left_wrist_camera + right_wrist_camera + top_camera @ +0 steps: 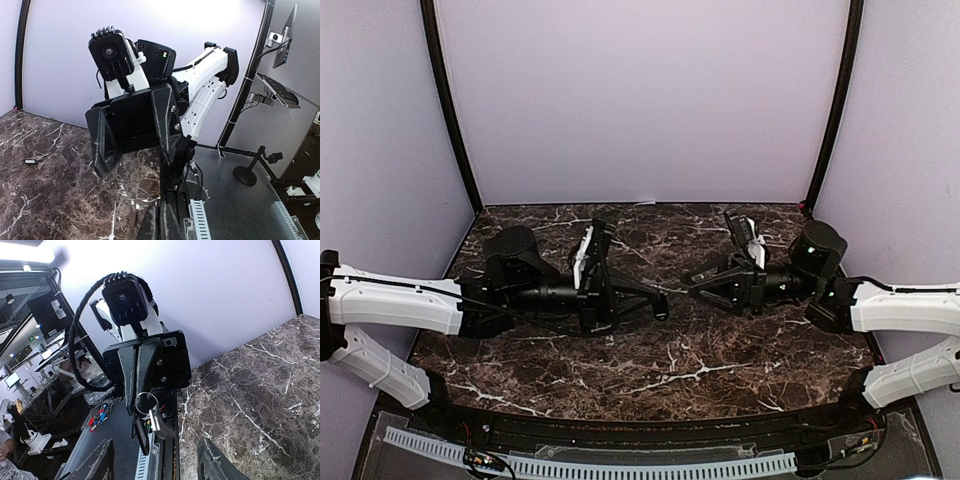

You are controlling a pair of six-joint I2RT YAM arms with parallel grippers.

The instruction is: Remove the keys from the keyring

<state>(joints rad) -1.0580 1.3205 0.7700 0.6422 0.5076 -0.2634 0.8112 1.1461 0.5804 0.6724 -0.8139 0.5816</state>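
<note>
Pale lilac walls [640,90] (black corner posts [450,110]) enclose a dark marble tabletop [620,375].

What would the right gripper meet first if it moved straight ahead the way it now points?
Probably the keyring, with a key hanging from it, held in the shut left gripper, which faces it tip to tip. Depth is hard to judge.

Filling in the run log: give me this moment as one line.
left gripper shut on keyring | one key hanging on it | right gripper open, empty | another key on table
</note>
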